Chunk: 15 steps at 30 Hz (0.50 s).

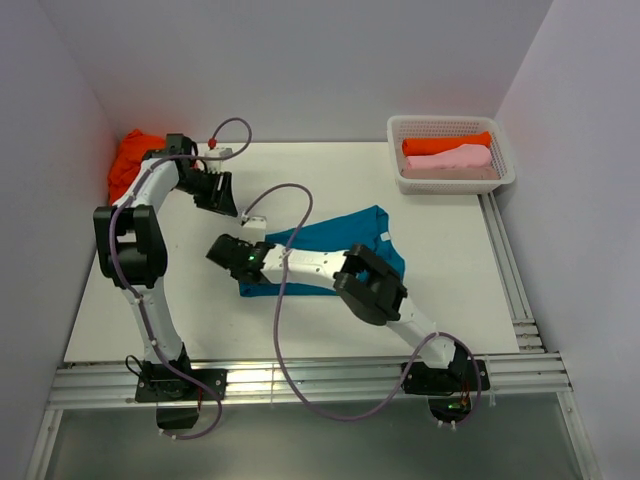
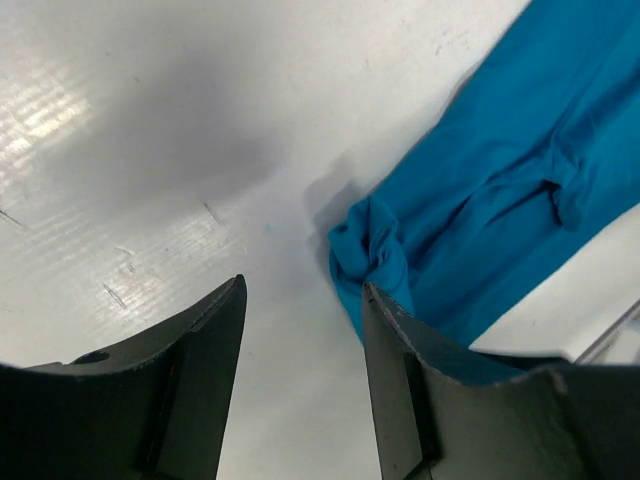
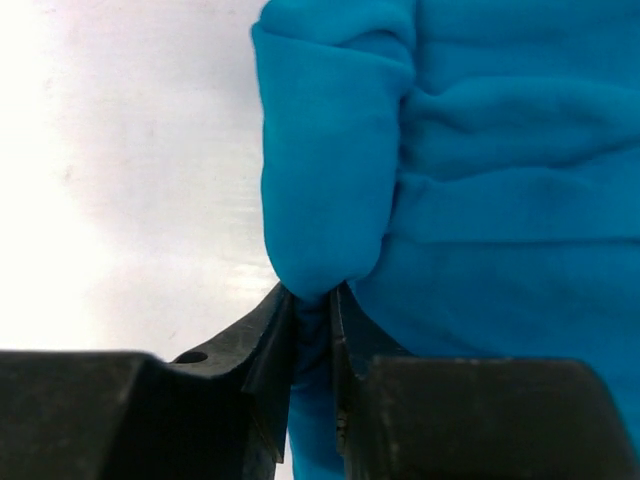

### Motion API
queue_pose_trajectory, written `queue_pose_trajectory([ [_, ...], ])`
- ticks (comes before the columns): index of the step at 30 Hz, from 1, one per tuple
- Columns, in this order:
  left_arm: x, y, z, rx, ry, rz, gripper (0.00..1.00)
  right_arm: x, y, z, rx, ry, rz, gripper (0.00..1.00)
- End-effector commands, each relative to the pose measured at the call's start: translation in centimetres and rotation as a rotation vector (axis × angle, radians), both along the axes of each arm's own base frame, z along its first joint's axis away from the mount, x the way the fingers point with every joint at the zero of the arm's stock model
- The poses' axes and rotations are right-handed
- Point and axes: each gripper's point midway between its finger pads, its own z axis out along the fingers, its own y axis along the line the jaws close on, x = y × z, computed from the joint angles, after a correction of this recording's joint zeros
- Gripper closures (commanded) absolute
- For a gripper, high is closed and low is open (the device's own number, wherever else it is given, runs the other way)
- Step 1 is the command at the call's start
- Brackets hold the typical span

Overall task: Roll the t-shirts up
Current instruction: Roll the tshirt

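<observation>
Top external view is showing the teal t-shirt (image 1: pixel 340 240) lying rumpled and partly folded near the middle of the white surface (image 1: pixel 460 290), with the right arm stretching across it. Right wrist view is showing the right claw (image 3: pixel 312 300) pinching a thick folded edge of that cloth, its two fingers pressing nearly together with teal fabric squeezed between them. The left claw (image 2: pixel 303 290) is hanging half open over bare surface just beside a bunched end of the shirt, with nothing between its fingers. Behind the left arm, a loose orange t-shirt (image 1: pixel 128 160) is sitting crumpled in the far left corner against the wall. Over at the far right, a white lattice basket (image 1: pixel 455 184) is holding a rolled orange t-shirt (image 1: pixel 445 144) and a pink t-shirt (image 1: pixel 452 160) lying side by side.
</observation>
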Motion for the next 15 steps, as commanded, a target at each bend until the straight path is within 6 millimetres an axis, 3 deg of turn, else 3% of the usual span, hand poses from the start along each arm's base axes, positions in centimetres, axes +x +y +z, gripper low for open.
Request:
queue_pose_trajectory([
  [1,-0.6,0.6,1.8,-0.069,-0.014,-0.026,0.45,-2.0,0.7,-2.9,0.203,0.202,0.114,0.82],
  [2,-0.9,0.7,1.8,-0.078,-0.006,-0.027,0.45,-0.9,2.6,-1.2,0.351,0.163,0.132,0.83],
  [3,-1.2,0.9,1.8,-0.082,-0.002,-0.033,0.45,-0.8,1.0,-2.6,0.38,0.19,0.121,0.83],
  [4,-1.3,1.5,1.8,-0.09,0.003,-0.022,0.45,-1.3,1.8,-1.1,0.468,0.218,0.164,0.83],
  [5,-1.6,1.7,1.7,-0.101,0.008,-0.023,0.45,-0.4,3.1,0.6,0.584,0.186,0.175,0.83],
  [6,-1.9,2.1,1.6,-0.106,0.013,-0.022,0.45,0.0,2.4,0.3,0.613,0.189,0.165,0.82],
  [8,-2.6,2.3,1.3,-0.117,0.026,-0.028,0.45,-0.2,3.8,2.0,0.738,0.206,0.21,0.82],
  [15,-5.0,2.1,-0.7,-0.14,0.065,-0.047,0.45,-0.4,4.9,2.6,0.954,0.248,0.215,0.81],
])
